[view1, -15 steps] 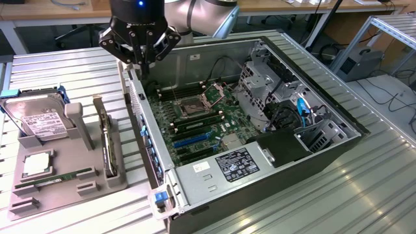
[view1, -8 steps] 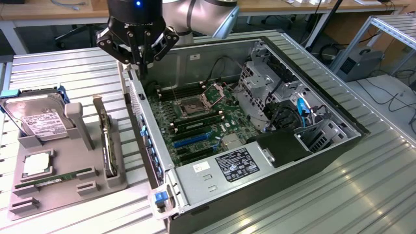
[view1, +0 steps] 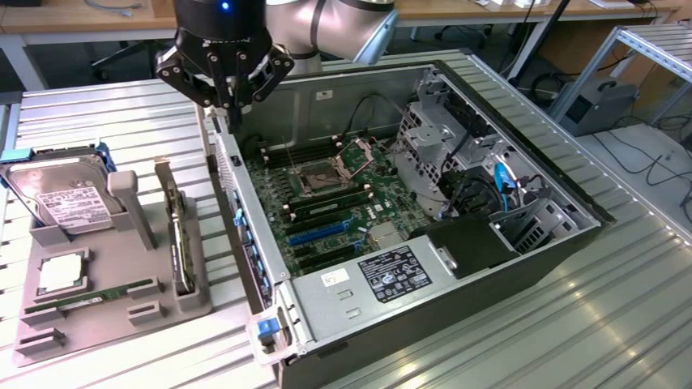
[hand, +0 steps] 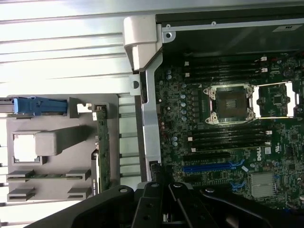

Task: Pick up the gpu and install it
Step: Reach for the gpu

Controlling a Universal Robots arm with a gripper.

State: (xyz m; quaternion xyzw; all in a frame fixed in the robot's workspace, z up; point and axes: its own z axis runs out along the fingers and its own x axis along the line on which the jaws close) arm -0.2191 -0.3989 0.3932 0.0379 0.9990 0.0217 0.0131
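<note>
The gpu (view1: 180,243) stands on edge in a slot of the grey holder tray (view1: 97,328), at the exterior view's left of the open computer case (view1: 357,340); its silver bracket is at the far end. In the wrist view the gpu (hand: 102,147) appears as a thin green edge. My gripper (view1: 232,120) hangs above the case's far left corner, over its side wall, apart from the gpu and higher than it. Its fingers are shut with nothing between them. The gripper (hand: 156,175) tip sits over the case wall beside the motherboard (hand: 223,142). Blue expansion slots (view1: 319,232) lie free on the board.
The tray also holds a silver hard drive (view1: 70,203) with blue rails, a processor chip (view1: 61,271) and a narrow green memory stick (view1: 92,293). Inside the case are an open processor socket (view1: 319,172), a drive cage (view1: 438,138) and cables. The table is ribbed metal.
</note>
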